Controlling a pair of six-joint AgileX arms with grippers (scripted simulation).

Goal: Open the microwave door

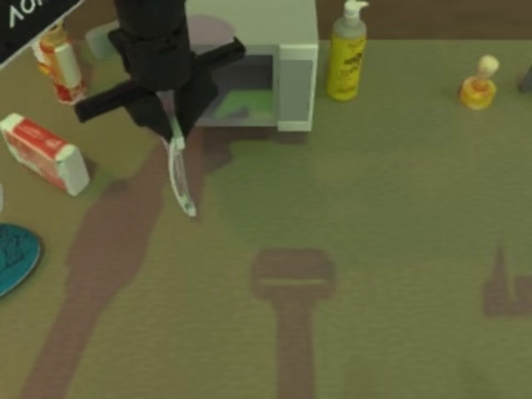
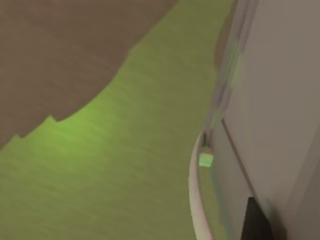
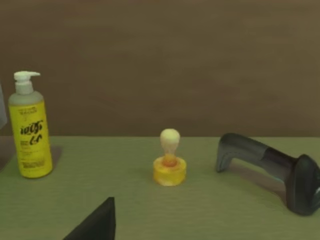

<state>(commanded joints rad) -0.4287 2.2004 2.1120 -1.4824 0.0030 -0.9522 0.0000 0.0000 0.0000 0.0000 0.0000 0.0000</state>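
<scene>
Olive-green tabletop with a dark wall behind carries everything, and the microwave point(image 1: 283, 62) stands at the far edge of the surface, left of centre, with its opening turned toward the near edge so an arm can reach in front of it; the microwave door point(image 1: 179, 170) is already swung well out, seen edge-on as a thin white strip running from the cabinet's left front corner toward the near edge, and the green inner floor shows behind it, so I judge the opening largely done; the left gripper point(image 1: 170, 125) hangs at the door's upper end, beside the hinge side of the cavity, which suits pulling or pushing the panel round its hinge; whether its fingers are apart or clamped on the door I cannot tell, since the top view hides them under the arm; the left wrist view shows the door's curved white edge point(image 2: 195, 190) close up against the green surface, with a dark finger part at the bottom; just beside the microwave's right wall stands a yellow pump bottle point(image 1: 347, 54), farther toward the right edge a small yellow stamp point(image 1: 480, 83), both clear of the door's swing; a red and white box point(image 1: 46, 154) lies near the left edge; the right arm is out of the top view, its own camera looking at the bottle and stamp.
</scene>
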